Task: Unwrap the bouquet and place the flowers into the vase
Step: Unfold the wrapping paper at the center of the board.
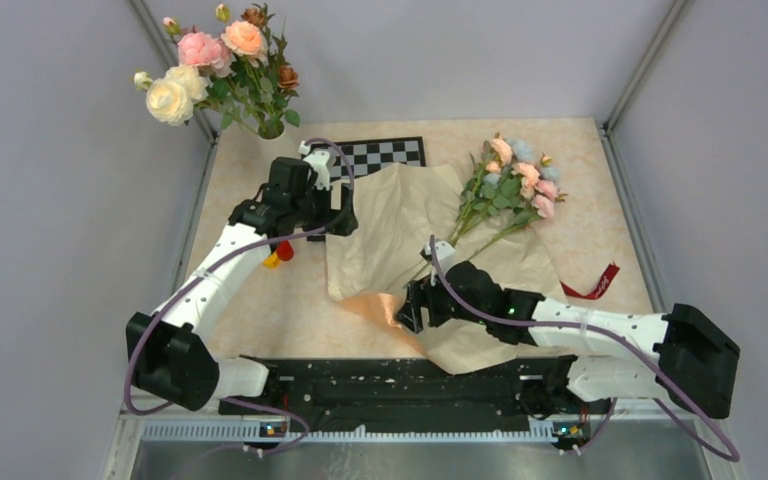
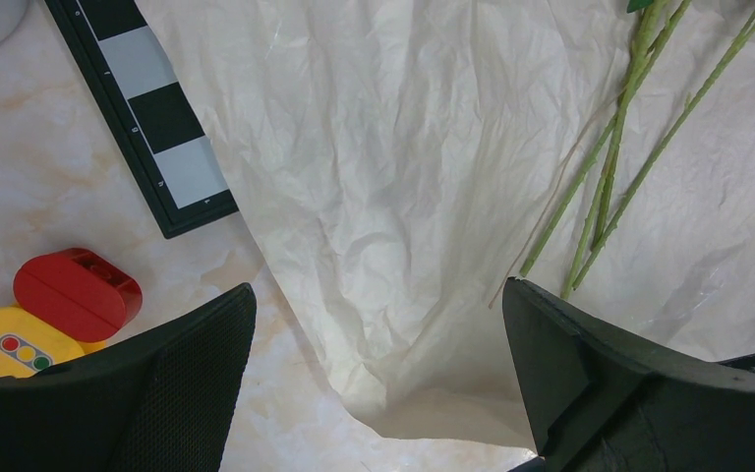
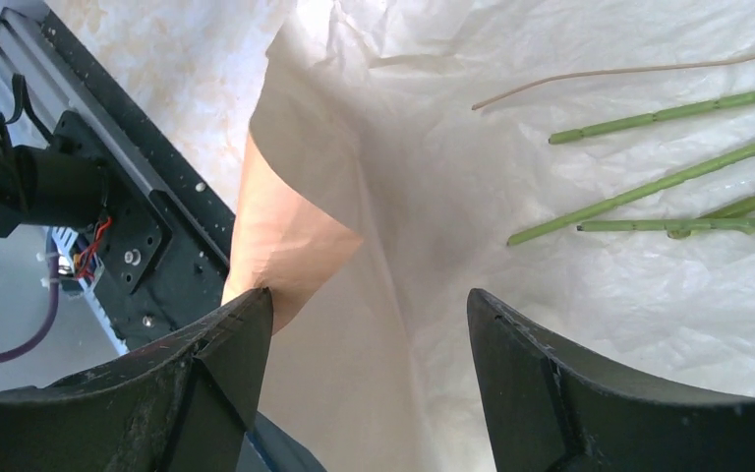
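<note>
1. Where the flowers [image 1: 512, 183] lie on the spread paper [image 1: 385, 215], their stems are aimed at the right fingers [image 1: 410, 308], which are nearer.
2. Right and left fingers [image 1: 345, 218] are held open, empty.

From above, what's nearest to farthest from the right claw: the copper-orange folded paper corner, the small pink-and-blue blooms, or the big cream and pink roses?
1. Copper-orange folded paper corner, beside the right gripper.
2. Small pink-and-blue blooms, back right.
3. Big cream and pink roses, far back-left corner.
</note>
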Tool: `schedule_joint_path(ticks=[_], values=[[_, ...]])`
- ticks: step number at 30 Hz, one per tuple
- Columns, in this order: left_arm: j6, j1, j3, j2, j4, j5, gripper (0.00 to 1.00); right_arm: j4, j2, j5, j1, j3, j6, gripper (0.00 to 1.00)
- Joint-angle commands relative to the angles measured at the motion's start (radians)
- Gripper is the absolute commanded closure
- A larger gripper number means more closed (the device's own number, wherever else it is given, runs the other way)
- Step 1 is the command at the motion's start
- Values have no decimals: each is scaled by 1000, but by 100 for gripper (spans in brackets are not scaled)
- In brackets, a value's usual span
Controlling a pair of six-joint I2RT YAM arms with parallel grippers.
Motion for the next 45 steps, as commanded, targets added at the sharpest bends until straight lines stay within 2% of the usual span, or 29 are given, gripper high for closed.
schedule_joint_path(ticks=[1,7,13,16,22,35,45], values=[[-9,1,-10,-32,33,-15,1,86,-6,23,-12,-26,29,27],[-9,1,-11,-33,33,-18,1,93,-53,13,-85,-79,74,27],[-9,1,-10,-36,33,-19,1,21,-171,22,-154,-88,48,22],[-9,2,-10,-39,32,-18,1,2,-177,25,-173,-93,25,22],[-8,1,-12,-44,31,-21,1,27,-32,-81,-161,-34,-41,32],[-10,1,-12,-51,28,-40,1,190,372,-153,47,157,-80,45],[-10,1,-12,-61,28,-39,1,141,533,-187,142,237,-125,54]])
